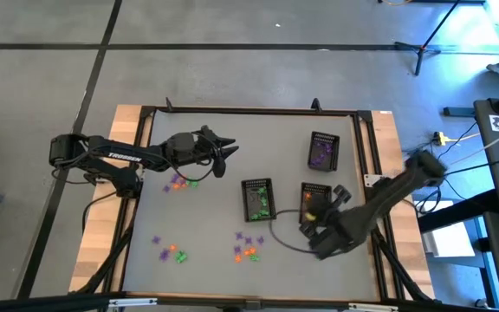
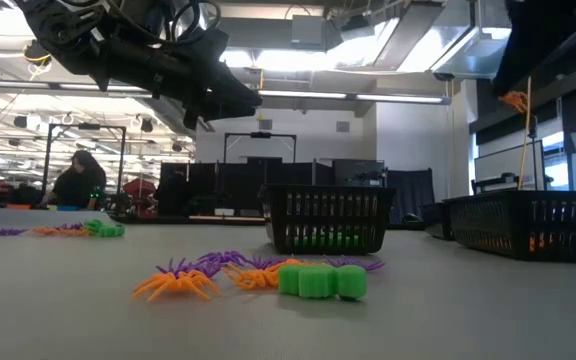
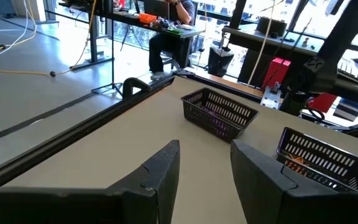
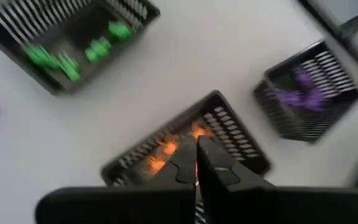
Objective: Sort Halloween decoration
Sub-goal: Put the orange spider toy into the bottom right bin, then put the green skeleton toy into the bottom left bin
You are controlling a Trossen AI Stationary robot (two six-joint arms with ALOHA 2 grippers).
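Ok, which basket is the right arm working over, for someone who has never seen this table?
Start at the three black mesh baskets on the table's right half. Take the nearer of the two on the right, under the right gripper, whose jaws look shut. This basket holds orange trinkets; its neighbours hold green and purple.

- Bare table (image 1: 215, 212) lies open between my left gripper (image 1: 222, 156) and the three baskets.
- The green-filled basket (image 1: 257, 199), orange-filled basket (image 1: 314, 201) and purple-filled basket (image 1: 323, 151) stand apart, with gaps between them.
- Trinket clusters (image 1: 249, 248) dot the near side.
- My right gripper (image 1: 313, 227) hangs over the orange-filled basket's near end.
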